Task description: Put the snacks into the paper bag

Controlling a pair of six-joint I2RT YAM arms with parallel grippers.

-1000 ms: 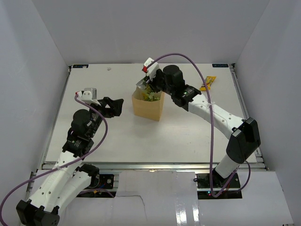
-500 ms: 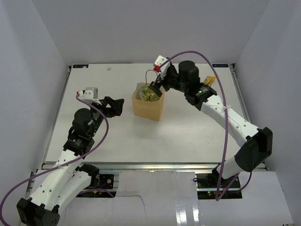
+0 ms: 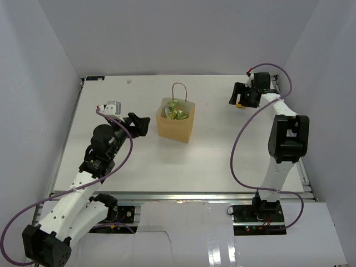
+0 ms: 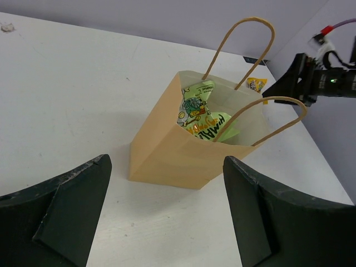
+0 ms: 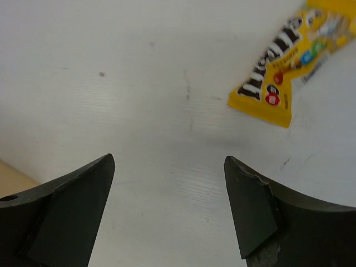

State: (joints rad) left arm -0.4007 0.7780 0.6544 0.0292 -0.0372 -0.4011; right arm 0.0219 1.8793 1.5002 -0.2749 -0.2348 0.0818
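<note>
The tan paper bag [image 3: 176, 123] stands upright in the middle of the table with green and yellow packets [image 3: 177, 110] inside; the left wrist view shows the bag [image 4: 161, 139] and its packets [image 4: 201, 118] too. One yellow bar wrapper [image 5: 289, 67] lies on the table at the far right, its edge just showing in the top view [image 3: 240, 104]. My right gripper [image 3: 236, 98] is open and empty right beside it; in its wrist view [image 5: 168, 161] the wrapper lies ahead to the right. My left gripper [image 3: 141, 124] is open and empty, left of the bag.
White walls close in the table on three sides. The bag's two looped handles [image 4: 245, 44] stand up above its mouth. A corner of the bag [image 5: 10, 173] shows at the left edge of the right wrist view. The yellow wrapper [image 4: 256, 84] shows behind the bag.
My right gripper has left the bag's mouth and swung to the far right, beside the yellow wrapper. The packet it held lies in the bag. My left arm shifted slightly.
</note>
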